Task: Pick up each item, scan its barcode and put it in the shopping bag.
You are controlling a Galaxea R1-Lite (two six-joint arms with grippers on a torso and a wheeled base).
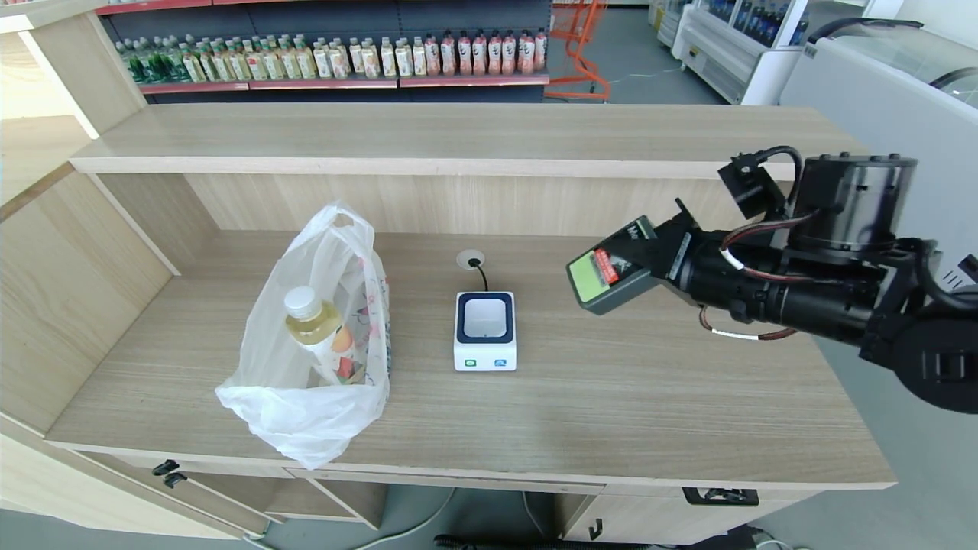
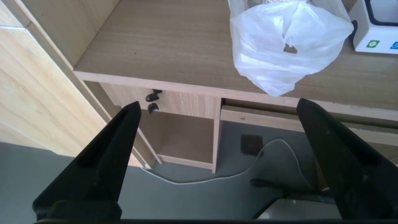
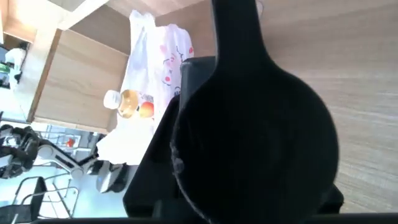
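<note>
You have one box (image 1: 611, 276) in your right gripper (image 1: 659, 248). Its fingers are clamped on the far end of the box, which is dark with a green and red label on its end face. The box hangs over the right half of the worktop (image 1: 626, 412), tilted, with the label end turned towards the middle. It is well apart from the scanner (image 1: 485, 330) and touches nothing but the gripper.

There is one scanner, a small white block with a dark-framed window facing up. It sits in the middle of the worktop. One black cable (image 1: 480, 275) runs from it to a round hole nearer the back edge.

There is one shopping bag (image 1: 321, 328), thin white plastic with its mouth open upward. It stands on the left half of the worktop, just left of the scanner but not touching it, and its bottom sags over the front edge. You can see one bottle (image 1: 315, 321) inside it, with a white cap and yellowish drink. The bottle leans against the bag's side.

Your left gripper (image 2: 219, 106) hangs above and in front of the worktop's front left corner. Its two fingers (image 2: 99, 174) are spread wide with nothing between them. From there the bag's overhanging bottom and one corner of the scanner show above the front edge.
</note>
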